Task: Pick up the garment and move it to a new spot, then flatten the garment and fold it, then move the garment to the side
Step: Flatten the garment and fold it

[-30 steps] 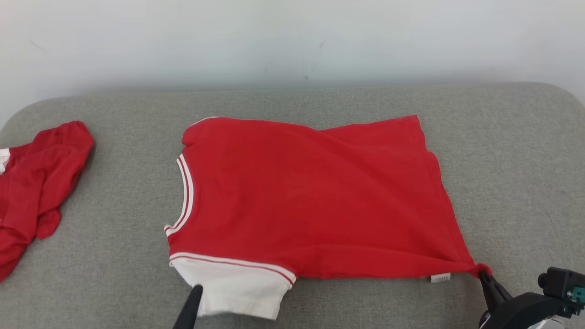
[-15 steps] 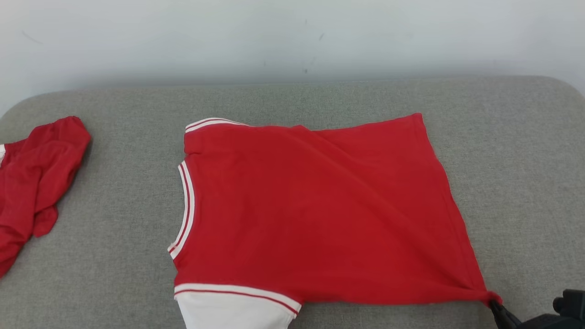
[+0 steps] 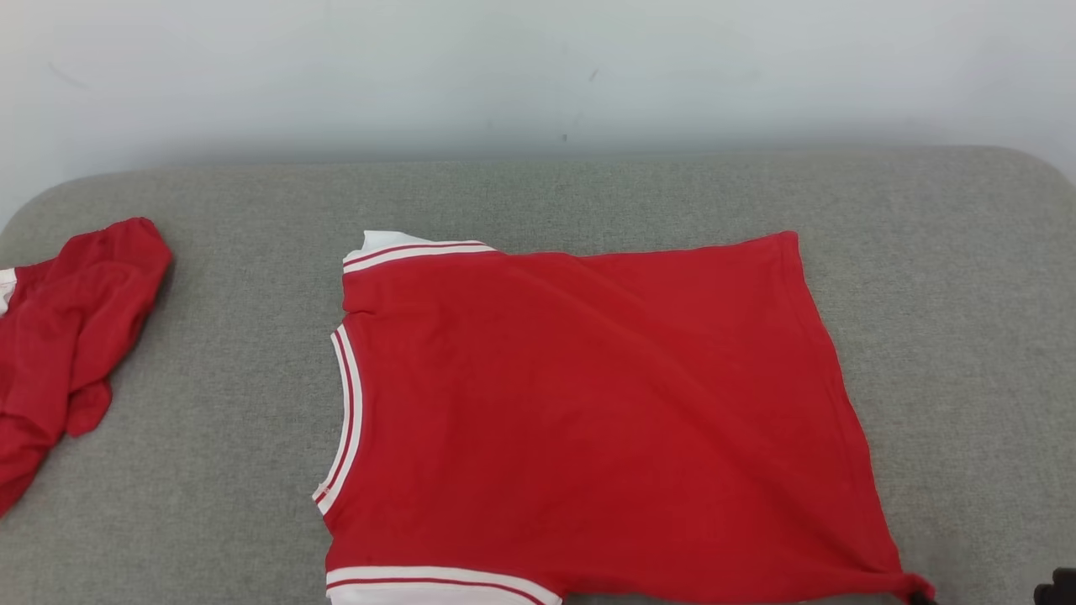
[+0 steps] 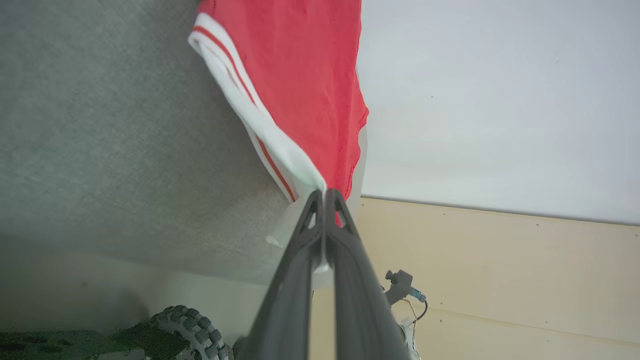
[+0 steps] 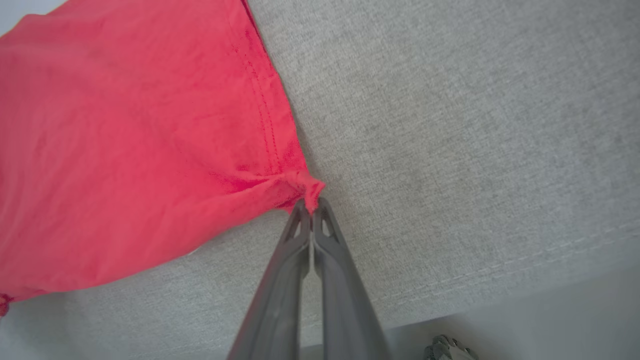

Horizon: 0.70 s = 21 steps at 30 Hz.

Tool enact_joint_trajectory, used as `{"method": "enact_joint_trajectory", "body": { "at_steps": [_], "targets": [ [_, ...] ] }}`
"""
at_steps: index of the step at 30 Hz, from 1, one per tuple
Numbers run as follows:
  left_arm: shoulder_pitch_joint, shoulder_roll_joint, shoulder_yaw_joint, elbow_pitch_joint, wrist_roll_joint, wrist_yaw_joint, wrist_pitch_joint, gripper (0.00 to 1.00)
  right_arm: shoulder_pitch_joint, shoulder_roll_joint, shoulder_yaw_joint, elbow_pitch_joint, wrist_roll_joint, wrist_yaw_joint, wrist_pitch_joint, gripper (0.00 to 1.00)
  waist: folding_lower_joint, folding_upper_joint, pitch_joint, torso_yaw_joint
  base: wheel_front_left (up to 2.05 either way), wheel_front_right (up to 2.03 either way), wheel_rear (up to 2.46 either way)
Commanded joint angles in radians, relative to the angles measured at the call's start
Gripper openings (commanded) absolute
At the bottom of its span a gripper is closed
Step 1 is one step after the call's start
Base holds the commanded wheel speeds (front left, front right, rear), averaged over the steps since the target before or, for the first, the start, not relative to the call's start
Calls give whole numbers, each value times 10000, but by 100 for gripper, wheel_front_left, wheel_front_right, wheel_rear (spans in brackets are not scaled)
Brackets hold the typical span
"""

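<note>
Head view: big grey cushion [image 3: 210, 470] with the red garment [image 3: 588, 403] spread out mid-surface, and a crumpled second red piece [image 3: 59, 336] off at its left edge. Left gripper [image 4: 325, 192] is clamped on the white sleeve [image 4: 277, 150], right gripper [image 5: 311, 202] pinches the hem corner [image 5: 310, 187], both closed tight.

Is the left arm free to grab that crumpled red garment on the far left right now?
Probably not yet: the left claw is shut on the spread shirt by its white sleeve. Once it lets go, bare grey cushion lies between it and the crumpled garment.
</note>
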Motion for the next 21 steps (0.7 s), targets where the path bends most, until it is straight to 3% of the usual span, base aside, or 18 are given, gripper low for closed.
{"method": "enact_joint_trajectory", "body": {
  "at_steps": [1,6,21],
  "targets": [
    [-311,-136,138,-25,224,-107,-126,0,-81,26,20,-74,85,36,-127,0,0,0,13,19,0,0,0],
    [-1769,-712,169,671,1143,-190,-467,0,-624,22,146,-188,262,36,-741,0,0,0,51,87,0,0,0],
    [-5903,-2512,-225,4223,3568,-253,-1815,0,-2997,-115,702,604,-835,36,-2169,0,0,0,812,-61,0,0,0]
  ]
}}
